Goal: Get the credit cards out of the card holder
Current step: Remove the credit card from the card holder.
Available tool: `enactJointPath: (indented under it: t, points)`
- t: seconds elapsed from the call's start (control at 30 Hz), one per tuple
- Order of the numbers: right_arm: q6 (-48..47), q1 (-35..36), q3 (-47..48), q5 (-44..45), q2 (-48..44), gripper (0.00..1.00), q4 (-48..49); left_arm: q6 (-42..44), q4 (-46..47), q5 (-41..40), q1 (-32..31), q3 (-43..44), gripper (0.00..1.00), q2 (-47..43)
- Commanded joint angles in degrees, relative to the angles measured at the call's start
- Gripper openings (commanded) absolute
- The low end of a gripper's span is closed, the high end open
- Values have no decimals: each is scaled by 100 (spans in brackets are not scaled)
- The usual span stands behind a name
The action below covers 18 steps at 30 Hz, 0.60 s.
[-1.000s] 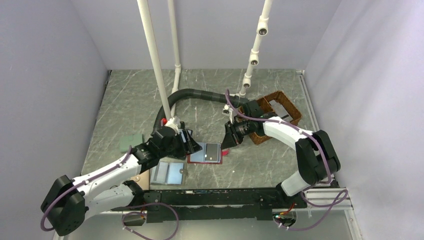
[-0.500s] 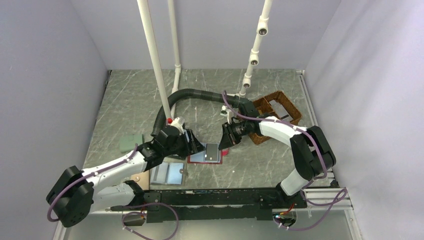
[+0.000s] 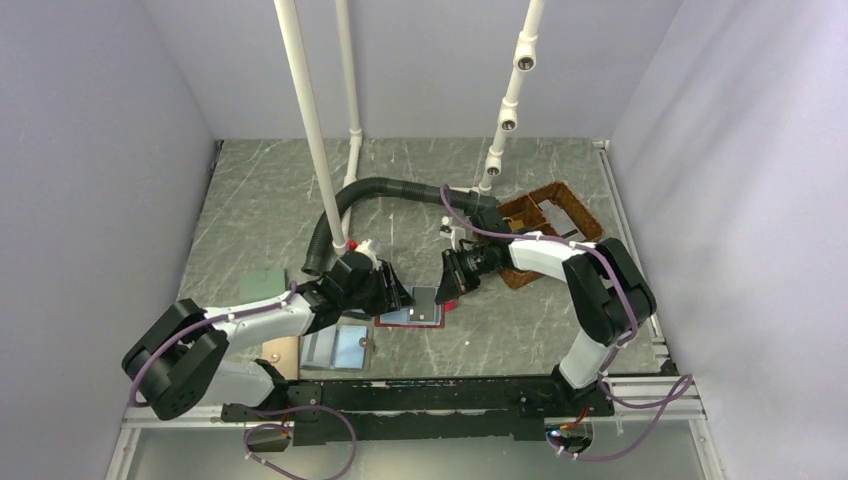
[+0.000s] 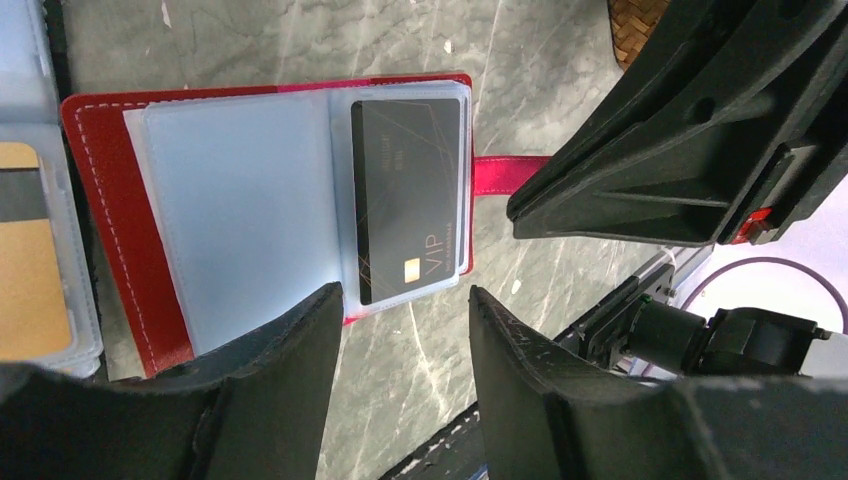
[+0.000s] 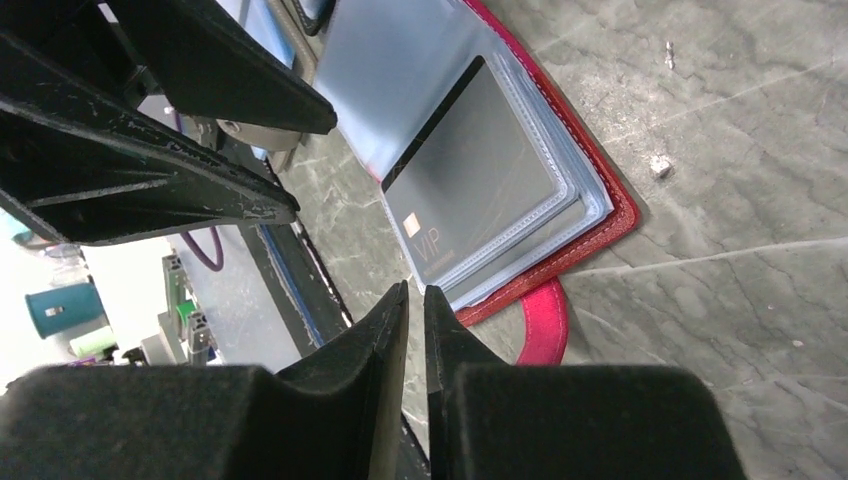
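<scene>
left end effector (image 4: 405, 300), released, has moved in to card holder (image 4: 95, 200) edge; right end effector (image 5: 415, 300) clenched empty beside it; vip card (image 4: 405, 195) still sleeved.

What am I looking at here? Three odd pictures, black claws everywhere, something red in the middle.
This is a two-armed robot bolted to a table; each arm ends in a two-finger claw, called a gripper. The wide picture looks down from above. The other two come from cameras on the wrists, so the black shapes along their lower edges are that arm's own fingers. The left gripper is open, the right gripper shut; neither holds anything. Between them lies the red card holder, open, with a black credit card marked VIP in a clear sleeve. Nearby lie a second card case and a grey-green wallet; a wicker basket stands to the right.
</scene>
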Motion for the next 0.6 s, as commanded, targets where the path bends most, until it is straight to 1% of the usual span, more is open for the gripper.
enactJointPath:
  t: [0.0,0.23,0.3,0.43,0.57]
  points:
    - [153,94,240,63,225,13,147,121,404,106,-26,249,54,219]
    - [124,181,639,122,790,10,-111,22,312,87,19,338,55,655]
    - [107,192,656,291,885,10,-157,-42,301,115,79,308,56,705]
    - [-26,250,742,952,1108,8,-434,-147,365,252,231,235,56,767]
    - [-79,257,801,1165,1170,8,-566,-238,594,451,340,169,56,884]
